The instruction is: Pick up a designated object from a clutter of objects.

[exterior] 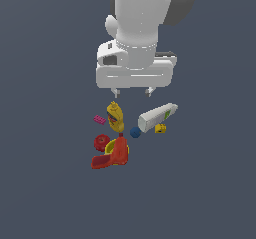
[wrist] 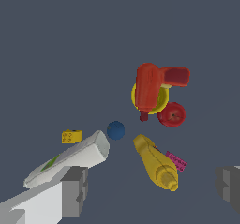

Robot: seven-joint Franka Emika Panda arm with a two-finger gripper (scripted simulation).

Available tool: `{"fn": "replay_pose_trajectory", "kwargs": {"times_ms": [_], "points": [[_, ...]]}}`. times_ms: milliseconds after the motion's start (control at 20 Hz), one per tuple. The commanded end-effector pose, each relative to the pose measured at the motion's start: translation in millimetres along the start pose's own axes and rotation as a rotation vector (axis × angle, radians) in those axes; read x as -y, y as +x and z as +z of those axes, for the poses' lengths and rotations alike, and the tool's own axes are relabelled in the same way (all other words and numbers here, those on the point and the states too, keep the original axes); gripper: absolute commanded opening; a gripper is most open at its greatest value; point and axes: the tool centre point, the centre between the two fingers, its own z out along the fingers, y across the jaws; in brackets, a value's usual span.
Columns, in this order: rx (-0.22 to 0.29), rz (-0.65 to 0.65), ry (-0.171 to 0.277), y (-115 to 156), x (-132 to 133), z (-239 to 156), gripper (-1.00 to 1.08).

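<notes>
The gripper point(exterior: 133, 91) hangs up high over the pile w/ its fingers point(wrist: 75, 190) spread wide apart, holding nothing.

The blue ball point(exterior: 135, 132) sits on the floor in the middle of the pile. In the exterior view, seen from the ball: the yellow bottle point(exterior: 115, 117) is just beside it at 10 o'clock, the white tube point(exterior: 157, 116) just beside it at 2 o'clock, the small yellow block point(exterior: 160, 128) near at 3 o'clock. The red drill point(exterior: 112, 156) is near at 7 o'clock, the red round thing point(exterior: 102, 142) at 8 o'clock, the pink brick point(exterior: 99, 119) farther off at 10 o'clock.

What could go wrong, I think:
- The ball has little room. A finger coming down could bump the tube or the bottle & push them.
- The ball is round & smooth, so a nudge could make it roll away.
- If the fingers close off-center, the ball could pop out.
- The red round thing is round too. Don't grab that one.
</notes>
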Motion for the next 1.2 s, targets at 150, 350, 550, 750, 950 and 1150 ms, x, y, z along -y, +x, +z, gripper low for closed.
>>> {"fn": "replay_pose_trajectory", "kwargs": {"times_ms": [150,350,550,750,950,1150], "points": [[0.0,0.014,0.001,0.6,0.3,4.3,1.0],[0.001,0.047,0.003,1.9,1.8,14.7,1.0],[0.002,0.098,0.007,3.4,4.2,31.0,1.0],[0.004,0.17,0.011,4.5,7.5,53.4,1.0],[0.007,0.262,0.015,4.4,11.6,81.8,1.0],[0.01,0.363,0.019,2.2,15.9,112.5,1.0]]}}
